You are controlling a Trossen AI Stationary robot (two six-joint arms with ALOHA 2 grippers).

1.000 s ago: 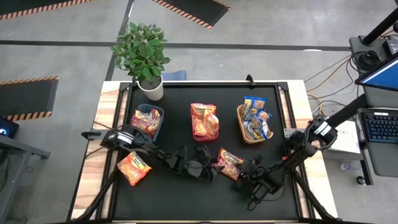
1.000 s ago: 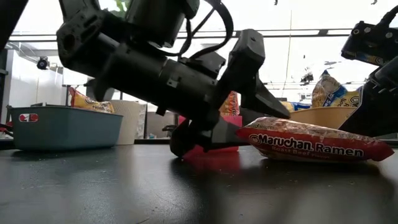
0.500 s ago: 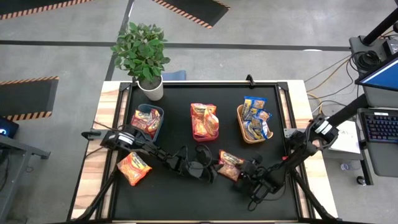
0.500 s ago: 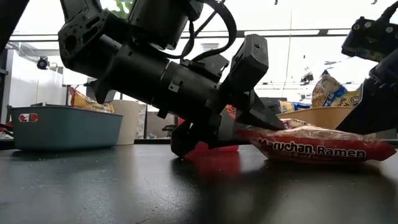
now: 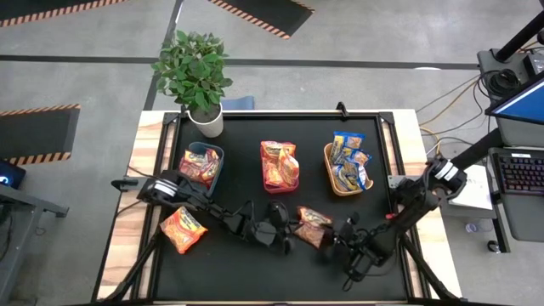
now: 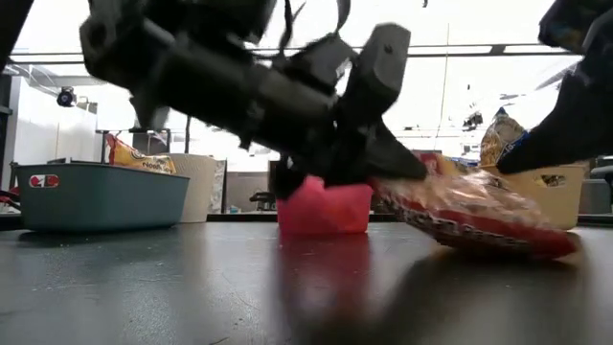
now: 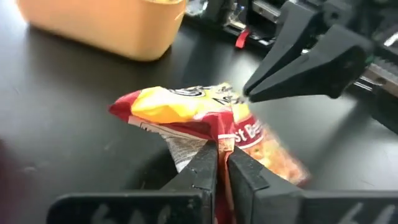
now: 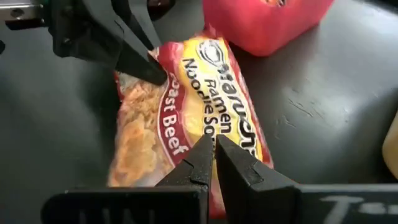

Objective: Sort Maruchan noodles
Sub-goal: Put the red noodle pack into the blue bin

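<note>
A red Maruchan noodles packet [image 5: 314, 226] lies at the table's near middle, between my two grippers. My left gripper [image 7: 222, 152] is shut on its left edge. My right gripper [image 8: 214, 144] is shut, its tips at the packet's right side. An orange packet [image 5: 183, 229] lies flat on the table's left. More packets fill the teal bin [image 5: 218, 153], the red bin [image 5: 281, 186] and the tan bin [image 5: 328, 170] in a row farther back. My left gripper pinches the red packet's left edge [image 7: 216, 132] between its two fingers, where the wrapper is bunched into a fold. The fingers come nearly level from the table's left. That end is lifted and the packet tilts, its right end [image 6: 551, 247] low at the table. My right gripper's shut fingertips [image 7: 250, 92] stand at the packet's right edge, coming in from the table's right. I cannot tell whether they touch it.
A potted plant [image 5: 195, 72] stands at the far left corner behind the teal bin. The black mat [image 5: 255, 272] has bare room along the near edge and at the right.
My left gripper has shut on the red packet's left edge, rolled about its own axis and risen a little. The packet, flat on the table before, now tilts with its left end lifted and its right end down.
</note>
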